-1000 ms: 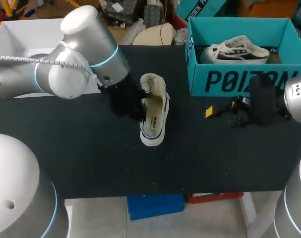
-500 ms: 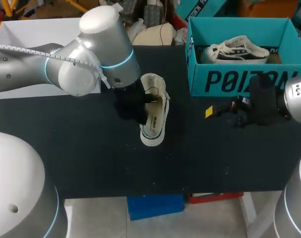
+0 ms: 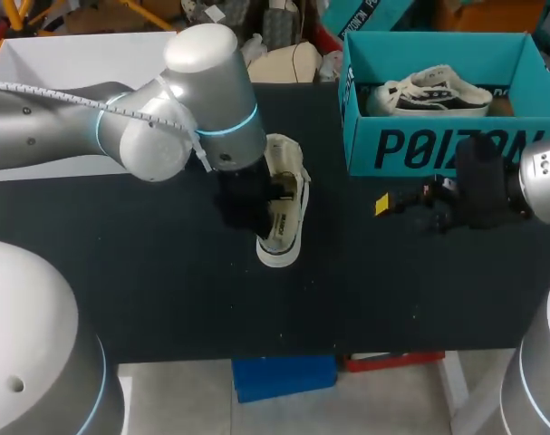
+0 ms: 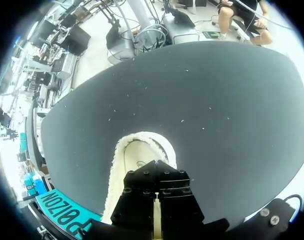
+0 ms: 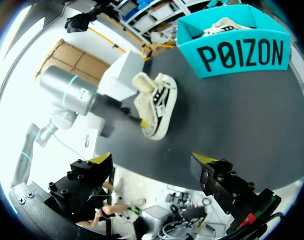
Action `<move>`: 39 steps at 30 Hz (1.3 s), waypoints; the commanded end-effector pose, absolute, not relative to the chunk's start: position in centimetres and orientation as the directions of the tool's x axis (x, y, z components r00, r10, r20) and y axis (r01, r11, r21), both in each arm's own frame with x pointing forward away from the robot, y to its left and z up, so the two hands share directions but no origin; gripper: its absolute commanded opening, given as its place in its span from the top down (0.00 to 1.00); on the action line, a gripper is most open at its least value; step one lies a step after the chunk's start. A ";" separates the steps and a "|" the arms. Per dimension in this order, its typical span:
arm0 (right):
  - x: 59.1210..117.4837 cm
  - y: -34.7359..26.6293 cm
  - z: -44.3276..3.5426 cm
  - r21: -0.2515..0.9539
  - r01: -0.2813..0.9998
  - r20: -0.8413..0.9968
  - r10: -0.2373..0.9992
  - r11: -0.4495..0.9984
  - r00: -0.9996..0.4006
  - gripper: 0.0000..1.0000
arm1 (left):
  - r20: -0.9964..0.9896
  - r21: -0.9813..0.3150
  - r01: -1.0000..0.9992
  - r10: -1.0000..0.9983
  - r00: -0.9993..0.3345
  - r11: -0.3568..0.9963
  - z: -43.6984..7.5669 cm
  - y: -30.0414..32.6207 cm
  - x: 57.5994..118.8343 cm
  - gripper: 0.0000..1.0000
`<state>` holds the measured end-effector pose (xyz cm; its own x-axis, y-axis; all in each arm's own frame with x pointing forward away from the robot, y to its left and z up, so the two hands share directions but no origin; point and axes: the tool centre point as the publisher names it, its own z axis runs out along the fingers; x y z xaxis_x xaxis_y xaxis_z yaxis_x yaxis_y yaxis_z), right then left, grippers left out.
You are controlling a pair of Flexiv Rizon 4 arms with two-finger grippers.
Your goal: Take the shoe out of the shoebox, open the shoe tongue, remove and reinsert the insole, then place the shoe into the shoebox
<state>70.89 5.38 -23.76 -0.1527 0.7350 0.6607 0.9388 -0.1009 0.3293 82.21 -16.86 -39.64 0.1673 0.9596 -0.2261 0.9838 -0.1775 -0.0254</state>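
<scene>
Shoe: on the table, left of the shoebox — opening upward.
Left gripper: shut, inside the shoe's opening.
Right gripper: released, empty — before the shoebox front.

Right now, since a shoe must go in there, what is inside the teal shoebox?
One white shoe with a dark stripe lies in the shoebox. The floor beneath it is covered.

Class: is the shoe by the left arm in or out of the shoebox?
Out: the shoe lies on the table, apart from the shoebox.
</scene>
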 end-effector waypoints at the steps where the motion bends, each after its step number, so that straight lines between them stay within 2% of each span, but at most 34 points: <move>1: 70.9 5.4 -23.7 0.329 0.939 0.659 0.736 -0.101 -0.152 0.00 | -0.207 -0.037 0.983 0.964 0.169 -0.180 -40.7 -17.6 82.5 1.00; 13: 70.9 5.4 -23.7 0.329 0.939 0.659 0.736 -0.101 -0.152 0.00 | -0.171 -0.051 0.978 0.967 0.190 -0.201 -42.0 -18.0 82.4 1.00; 20: 70.9 5.4 -23.7 0.329 0.939 0.659 0.736 -0.101 -0.152 0.00 | -0.301 -0.082 0.981 0.943 0.142 -0.174 -38.3 -17.8 82.3 1.00; 23: 70.9 5.4 -23.7 0.329 0.939 0.659 0.736 -0.101 -0.152 0.00 | -0.415 -0.153 0.980 0.908 0.049 -0.123 -35.8 -17.7 82.7 1.00; 28: 70.9 5.4 -23.7 0.329 0.939 0.659 0.736 -0.101 -0.152 0.00 | -0.583 -0.314 0.949 0.791 -0.185 -0.011 -31.7 -17.3 84.0 1.00; 32: 70.9 5.4 -23.7 0.329 0.939 0.659 0.736 -0.101 -0.152 0.00 | -0.637 -0.401 0.913 0.693 -0.338 0.077 -29.5 -16.8 85.2 1.00; 34: 70.9 5.4 -23.7 0.329 0.939 0.659 0.736 -0.101 -0.152 0.00 | -0.650 -0.485 0.868 0.620 -0.438 0.105 -28.7 -16.6 85.8 1.00; 39: 70.9 5.4 -23.7 0.329 0.939 0.659 0.736 -0.101 -0.152 0.00 | -0.654 -0.560 0.813 0.519 -0.551 0.159 -27.4 -16.4 87.2 1.00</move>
<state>70.89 5.38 -23.75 -0.1527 0.7350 0.6606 0.9388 -0.1009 0.3292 86.73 -17.07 -27.32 -0.2821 0.7655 -0.5783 0.9260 0.0597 -0.3727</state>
